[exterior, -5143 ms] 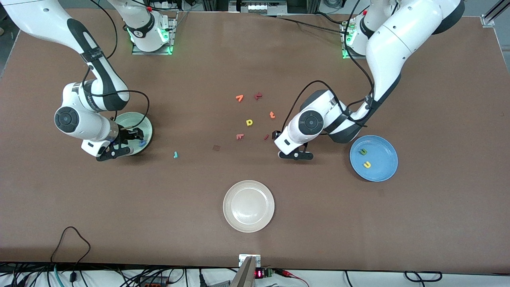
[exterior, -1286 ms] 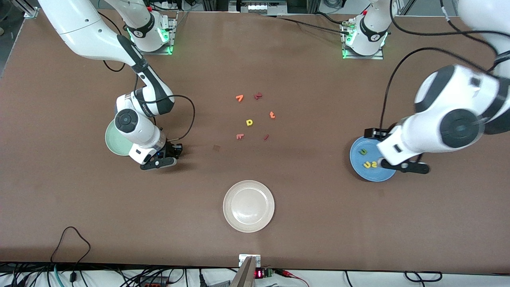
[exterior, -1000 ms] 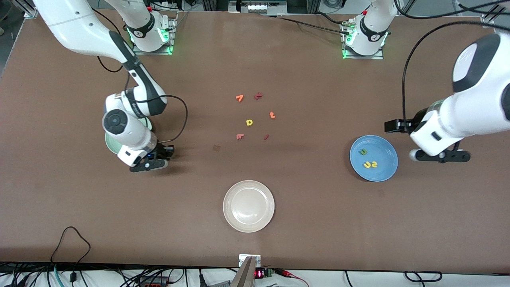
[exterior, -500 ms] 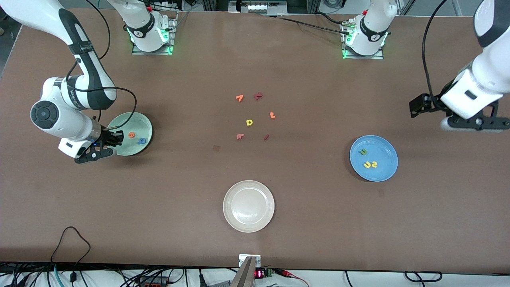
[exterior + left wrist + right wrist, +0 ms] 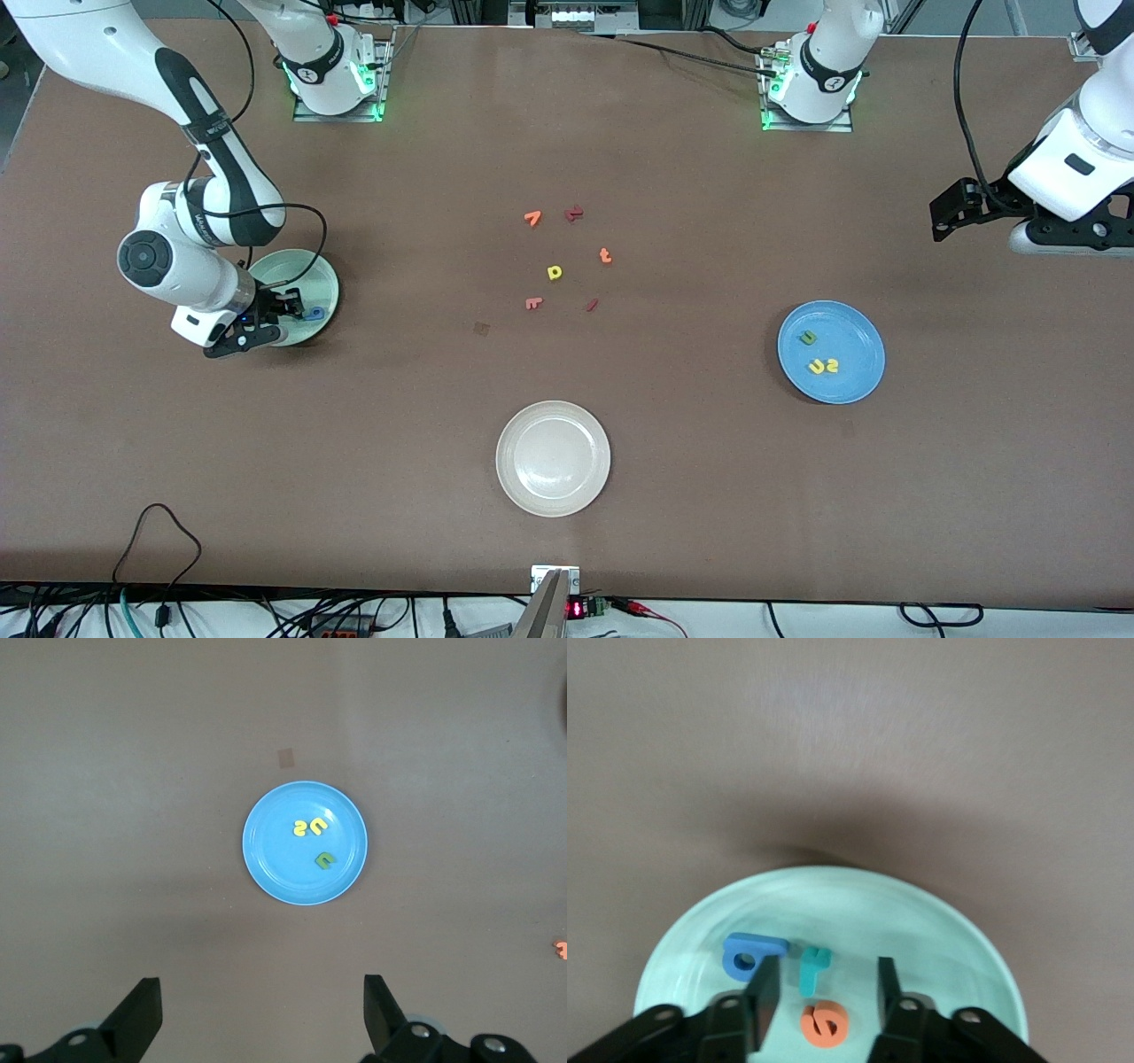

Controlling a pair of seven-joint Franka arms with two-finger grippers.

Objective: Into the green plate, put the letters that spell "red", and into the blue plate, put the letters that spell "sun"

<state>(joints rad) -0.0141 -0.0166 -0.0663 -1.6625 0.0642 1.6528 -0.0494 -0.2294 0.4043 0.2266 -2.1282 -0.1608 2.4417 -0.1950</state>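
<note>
Front view: the right tool (image 5: 285, 312) hangs low over the green plate (image 5: 323, 276) at the right arm's end of the counter (image 5: 673, 496), and the blue "d" (image 5: 314, 313) shows just beside its fingertips. The left tool (image 5: 979, 217) is raised over bare counter at the left arm's end, well apart from the blue plate (image 5: 855, 332), which holds the green "n" (image 5: 808, 337), yellow "u" (image 5: 815, 366) and yellow "s" (image 5: 832, 364). A cream plate (image 5: 553, 458) sits nearer the camera; stray letters (image 5: 555, 272) lie mid-counter.

Left wrist view: the left tool (image 5: 261, 1023) stands wide with nothing between its fingers, and the blue plate (image 5: 266, 855) with its three letters lies below it. This arm waits.

Right wrist view: the right tool (image 5: 826, 992) is partly parted and grips nothing. The teal "r" (image 5: 814, 968) lies flat on the green plate (image 5: 957, 939) between its fingers, the blue "d" (image 5: 751, 955) beside it, the orange "e" (image 5: 825, 1025) close by.

Both words appear sorted. To finish well, the right tool should likely open fully before rising, then lift straight up so neither finger drags the "r" or nudges its neighbours over the shallow rim.
</note>
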